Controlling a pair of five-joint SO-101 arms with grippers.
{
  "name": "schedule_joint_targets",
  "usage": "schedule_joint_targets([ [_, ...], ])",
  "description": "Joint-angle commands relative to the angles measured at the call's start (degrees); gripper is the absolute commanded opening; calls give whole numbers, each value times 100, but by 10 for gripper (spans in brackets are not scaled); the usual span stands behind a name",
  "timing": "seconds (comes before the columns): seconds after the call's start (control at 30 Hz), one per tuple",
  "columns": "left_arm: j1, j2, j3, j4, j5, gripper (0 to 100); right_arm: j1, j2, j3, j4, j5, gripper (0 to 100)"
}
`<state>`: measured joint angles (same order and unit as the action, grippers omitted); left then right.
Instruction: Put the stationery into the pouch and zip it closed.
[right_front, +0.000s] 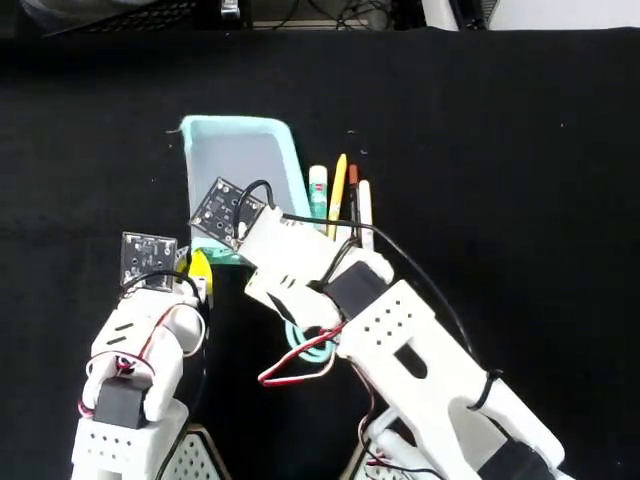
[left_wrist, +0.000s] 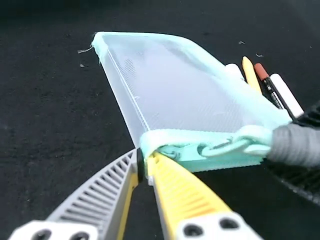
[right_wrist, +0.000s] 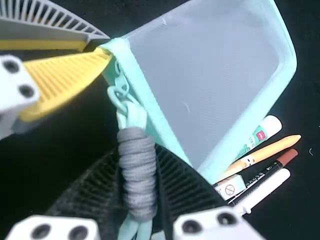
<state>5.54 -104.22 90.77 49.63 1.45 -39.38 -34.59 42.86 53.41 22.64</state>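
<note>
The pouch (right_front: 245, 160) was held tilted over the black table (right_front: 500, 150), stretching away from both of your pincers, and its mesh showed nothing inside. Your left pincer (left_wrist: 145, 167) was closed on the pouch's nearest corner, its white and yellow fingers nipping the mint edging. Just beside it, your right pincer (right_wrist: 135, 160) was clamped around the grey-wrapped zip pull (right_wrist: 135, 175), and the pull's clip reached to that same corner.

The stationery lay in a row on the table just beside the pouch's long edge: a glue stick (right_front: 318, 192), a yellow pencil (right_front: 338, 190), a small white block, a brown-capped pen (right_front: 353, 195) and a white pen (right_front: 365, 210). It was beyond your right pincer, on the side away from the left one.

I judge you were near the start, since nothing was in the pouch and the step in hand was working the zip. I could not tell whether the zip was open or shut along its length. All five items were left to load, and then the zip had to be run closed.
</note>
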Motion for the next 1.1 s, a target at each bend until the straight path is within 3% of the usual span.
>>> schedule_joint_targets([
  [0.0, 92, 0, -84, -105, -62, 28, 62, -215, -110, 0, 35, 12],
  [0.2, 22, 0, -198, -88, -62, 28, 105, -251, -136, 316, 35, 12],
  [0.53, -1200, 0, -1446, 782, -26, 28, 114, -2018, -101, 1116, 35, 12],
  [0.8, -1314, 62, -2651, 1275, -35, 28, 721, -2290, -470, 1292, 35, 12],
  [1.07, -1314, 2145, -4734, 2163, -26, 28, 730, -2211, -2176, 2356, 62, 12],
])
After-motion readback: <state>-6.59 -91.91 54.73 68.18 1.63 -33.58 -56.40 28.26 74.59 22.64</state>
